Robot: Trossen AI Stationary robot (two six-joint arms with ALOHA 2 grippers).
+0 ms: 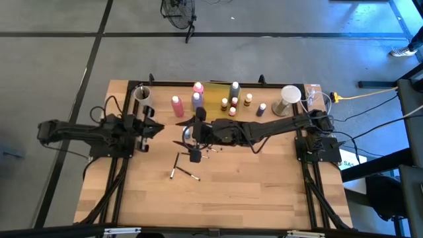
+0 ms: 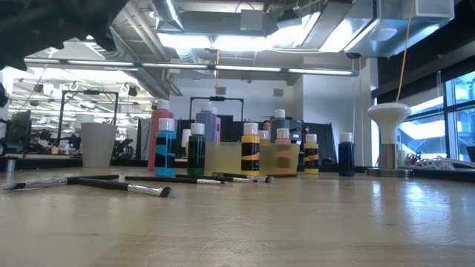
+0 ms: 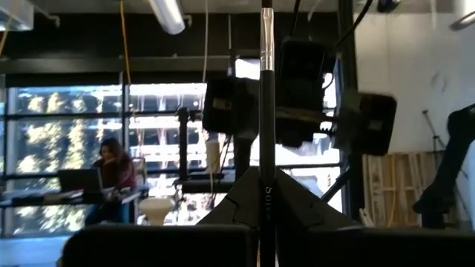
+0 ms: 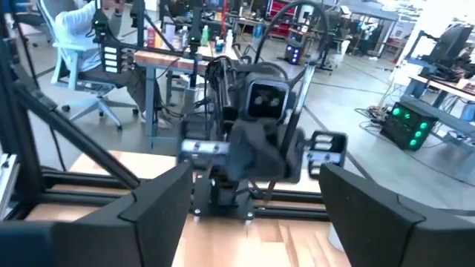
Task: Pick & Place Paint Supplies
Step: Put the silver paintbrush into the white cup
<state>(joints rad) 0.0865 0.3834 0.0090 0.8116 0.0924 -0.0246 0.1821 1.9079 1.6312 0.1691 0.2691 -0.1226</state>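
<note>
Dark-handled brush [image 3: 266, 111] pinched in left gripper [image 1: 151, 129], fingers fully closed on the handle. In left wrist view, shaft straight out between the fingers, ferrule end farthest from them.

Position, taken from the yellow tray [image 1: 213, 89]: left gripper off to the tray's left and toward the table front, clear of the pink squeeze bottle [image 1: 176, 106] on that same side.

Right gripper [image 1: 187, 137] reached across to just in front of the tray's left end, jaws spread wide, nothing between them. Faces left gripper — the two near each other but not touching.

Two loose brushes [image 1: 185, 174] flat on the wood, farther forward from the tray than either gripper. One roughly front to back, the other slanted.

Small white-capped bottles [image 1: 232, 104] upright in a cluster, in and just in front of the tray.

Relation for the next move (judgement): loose brushes lie forward of right gripper and much nearer to it than to left; left already occupied. Would take right gripper down and across a handle's long axis, not along it. Risk — thin handle rolling away from the fingers.
</note>
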